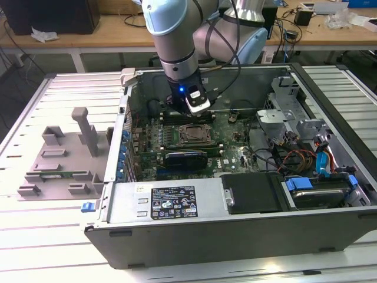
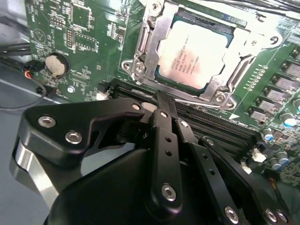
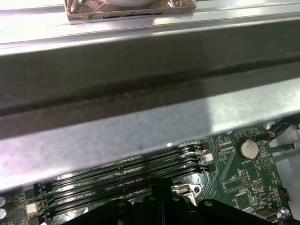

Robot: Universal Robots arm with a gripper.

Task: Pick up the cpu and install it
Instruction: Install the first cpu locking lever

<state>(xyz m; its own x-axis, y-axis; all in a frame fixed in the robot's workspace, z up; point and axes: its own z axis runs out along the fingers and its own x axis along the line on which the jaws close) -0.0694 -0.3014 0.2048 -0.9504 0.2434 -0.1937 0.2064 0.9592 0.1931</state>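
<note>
- Silver-grey cpu (image 2: 194,56) lies flat in the socket frame (image 2: 140,65), near the middle of the green motherboard (image 2: 93,56). Metal edges of the frame run round all its sides.
- Black gripper (image 2: 165,101) is clenched, fingers (image 2: 163,122) pressed together with nothing between them.
- The gripper tip sits over the long black memory slots (image 2: 225,126), just beside the socket frame edge and apart from the cpu. Cannot tell whether it touches the slots.
- In the first wrist view the same memory slots run along the board edge under the grey metal case wall (image 3: 140,93).
- A round coin battery (image 2: 55,64) sits near the board's edge, well apart from the socket. Thin cables lie just off that edge.
- In the exterior view the light blue arm (image 1: 174,35) reaches down into the open computer case (image 1: 235,236), over the board's rear part.
- A black expansion card (image 1: 185,158) stands just in front of the socket, toward the case's front edge.
- The case lies on its side on a slatted white table (image 1: 35,236).
- A grey plastic fixture (image 1: 59,159) rests on the table toward the exterior view's left, just beside the case.
</note>
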